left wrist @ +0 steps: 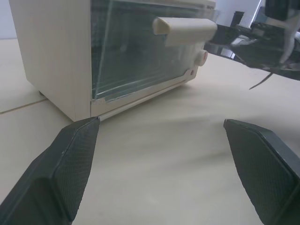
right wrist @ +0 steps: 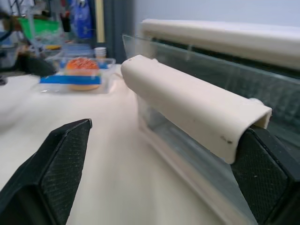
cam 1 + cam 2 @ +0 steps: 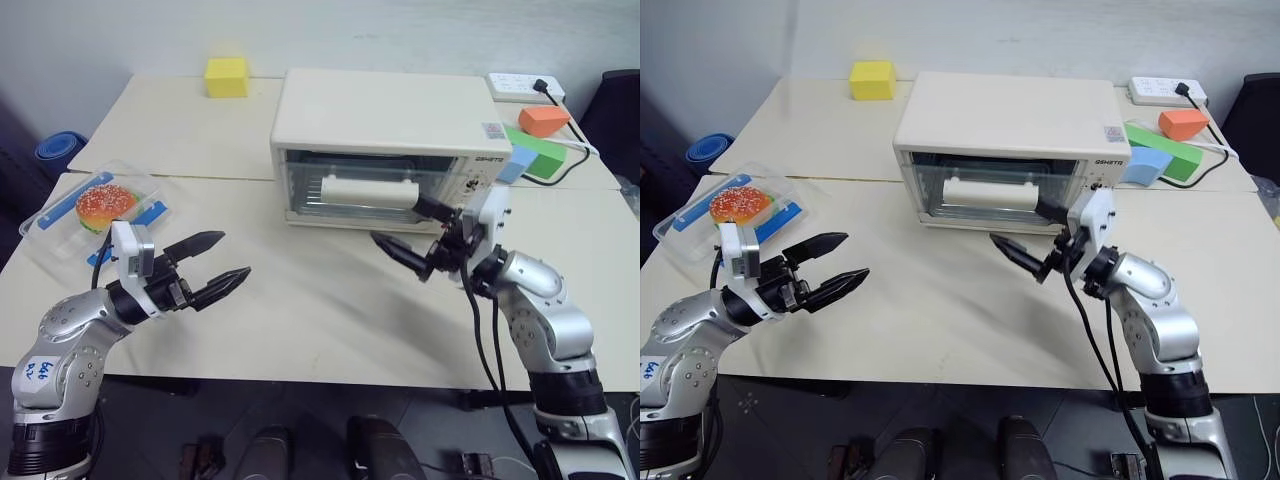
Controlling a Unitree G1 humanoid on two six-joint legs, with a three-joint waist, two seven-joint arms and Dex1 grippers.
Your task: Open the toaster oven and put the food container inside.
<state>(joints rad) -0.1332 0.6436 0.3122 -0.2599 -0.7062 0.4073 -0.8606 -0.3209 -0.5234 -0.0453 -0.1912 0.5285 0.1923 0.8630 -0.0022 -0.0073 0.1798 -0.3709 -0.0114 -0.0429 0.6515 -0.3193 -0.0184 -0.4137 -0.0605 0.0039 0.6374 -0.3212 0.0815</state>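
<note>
Toaster oven point(image 3: 385, 125): stood at the far middle of the tabletop point(image 3: 300, 330), glass door partly open, its white bar handle point(image 3: 370, 190) across the upper part of the door.
Food container point(image 3: 95, 215): lay on the tabletop at the left, well apart from the oven, lid on, a burger inside, blue clips at its sides. Untouched by either arm.
Right gripper point(image 3: 412, 236): was raised just in front of the right end of the handle, jaws wide apart and holding nothing. One finger stood just behind the handle's end; whether it touched could not be told.
Left gripper point(image 3: 212, 267): hung over the near left tabletop, to the right of the container, jaws wide apart and empty, pointed toward the oven.
Step in hand: judged to be the pulling open of the door; the opening was already under way and the container was not yet picked up.
Next move, judged: the right jaws would need to stay open with one finger behind the bar's end, and draw it down and toward the near edge so the door hinges open. The finger sits at the bar's end, so it may slip off sideways.
Right wrist view: showed the handle point(image 2: 192, 105) lying between that arm's own fingers point(image 2: 56, 159), a relation the head views left uncertain; it also showed the container far off beyond the bar.
Left wrist view: showed the oven's left wall and the lower door edge against the frame.
Head views: alone gave the full layout, including a yellow cube point(image 3: 226, 77) at the far left.
</note>
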